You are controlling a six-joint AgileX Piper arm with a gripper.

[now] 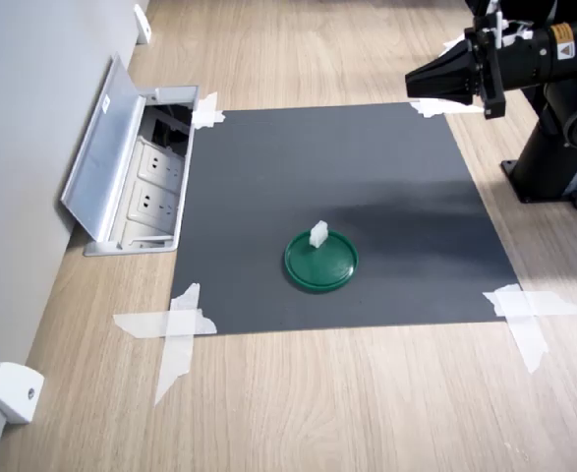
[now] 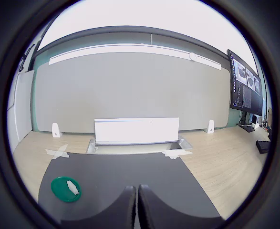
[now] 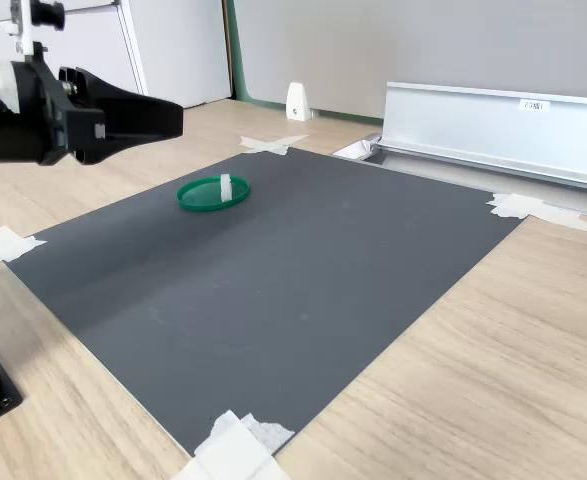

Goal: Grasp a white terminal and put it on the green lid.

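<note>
The white terminal stands upright on the green lid, near the lid's rim, on the dark grey mat. Both also show in the second exterior view, terminal on lid, and in the wrist view, terminal on lid. My gripper hangs high at the first exterior view's upper right, well away from the lid, its black fingers pressed together with nothing between them. It appears shut in the wrist view and at the second exterior view's left.
The grey mat is taped to a wooden table top with white tape strips. An open desk socket box sits at the first exterior view's left. A white wedge block lies by the wall. The arm's black base stands beside the mat.
</note>
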